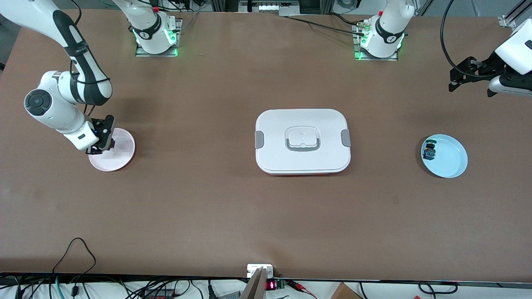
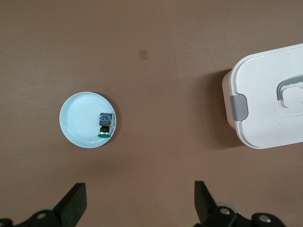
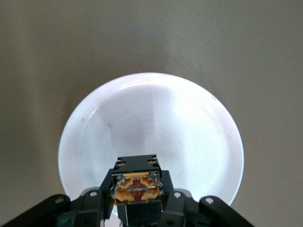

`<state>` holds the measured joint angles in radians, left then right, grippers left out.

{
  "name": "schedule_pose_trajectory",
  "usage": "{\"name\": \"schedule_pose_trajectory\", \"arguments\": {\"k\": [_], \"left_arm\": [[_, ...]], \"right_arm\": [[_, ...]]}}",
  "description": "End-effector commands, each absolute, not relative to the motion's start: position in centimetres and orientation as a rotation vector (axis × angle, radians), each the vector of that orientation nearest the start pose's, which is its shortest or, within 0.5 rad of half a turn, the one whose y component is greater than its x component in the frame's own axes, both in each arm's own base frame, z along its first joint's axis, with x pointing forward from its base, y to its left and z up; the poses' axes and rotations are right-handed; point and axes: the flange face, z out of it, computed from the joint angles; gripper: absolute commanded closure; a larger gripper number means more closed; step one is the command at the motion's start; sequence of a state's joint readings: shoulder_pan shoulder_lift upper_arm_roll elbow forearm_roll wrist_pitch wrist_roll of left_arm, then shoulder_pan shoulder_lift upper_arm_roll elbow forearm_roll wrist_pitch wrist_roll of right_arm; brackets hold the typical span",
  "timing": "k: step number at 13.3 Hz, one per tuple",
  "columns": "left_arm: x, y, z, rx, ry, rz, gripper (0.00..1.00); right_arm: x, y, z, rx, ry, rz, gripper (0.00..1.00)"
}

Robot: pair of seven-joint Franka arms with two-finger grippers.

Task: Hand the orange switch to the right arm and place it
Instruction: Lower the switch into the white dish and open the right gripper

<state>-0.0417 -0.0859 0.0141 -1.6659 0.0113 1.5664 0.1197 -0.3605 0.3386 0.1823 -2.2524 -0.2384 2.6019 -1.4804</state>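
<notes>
Now: right gripper (image 1: 99,147) over pink plate (image 1: 120,160) at right arm's table end, fingers clamped on orange switch (image 3: 136,184) | left gripper (image 1: 459,77) up over bare table near left arm's end, fingers apart, waiting | blue plate (image 1: 451,160) holds blue-green switch (image 1: 429,151) | white lidded box (image 1: 302,141) mid-table between plates
</notes>
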Motion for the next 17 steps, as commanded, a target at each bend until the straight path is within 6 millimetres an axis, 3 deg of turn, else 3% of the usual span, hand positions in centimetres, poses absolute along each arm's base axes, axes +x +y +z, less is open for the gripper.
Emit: {"name": "schedule_pose_trajectory", "arguments": {"k": [1,4,5,6,7,8,12,14,17], "left_arm": [[54.4,-1.2,62.8,-3.090,0.205,0.043,0.00],[54.3,-2.1,62.8,-3.089,0.231,0.042,0.00],[54.4,-2.2,62.6,-3.090,0.243,0.049,0.00],[54.6,-2.4,62.1,-3.088,0.248,0.068,0.00],[54.8,-2.5,61.7,-3.089,0.246,0.085,0.00],[54.7,-2.6,61.6,-3.093,0.248,0.094,0.00],[55.0,-2.6,61.2,-3.112,0.246,0.101,0.00],[55.1,-2.2,61.1,-3.113,0.234,0.102,0.00],[55.1,-2.4,61.1,-3.124,0.237,0.101,0.00]], "right_arm": [[53.3,-9.1,20.9,-2.303,-2.243,0.017,0.90],[53.4,-8.5,20.5,-2.288,-2.258,0.005,0.90],[53.2,-8.4,20.0,-2.282,-2.253,0.011,0.85],[53.2,-8.4,19.6,-2.284,-2.253,-0.002,0.73],[53.4,-8.4,19.3,-2.290,-2.253,-0.019,0.42],[53.3,-8.7,19.1,-2.293,-2.246,-0.015,0.01],[53.5,-9.0,21.0,-2.320,-2.225,0.002,0.00],[53.6,-9.2,23.2,-2.352,-2.193,0.008,0.00],[56.0,-8.9,28.6,-2.434,-2.049,-0.060,0.00]]}}
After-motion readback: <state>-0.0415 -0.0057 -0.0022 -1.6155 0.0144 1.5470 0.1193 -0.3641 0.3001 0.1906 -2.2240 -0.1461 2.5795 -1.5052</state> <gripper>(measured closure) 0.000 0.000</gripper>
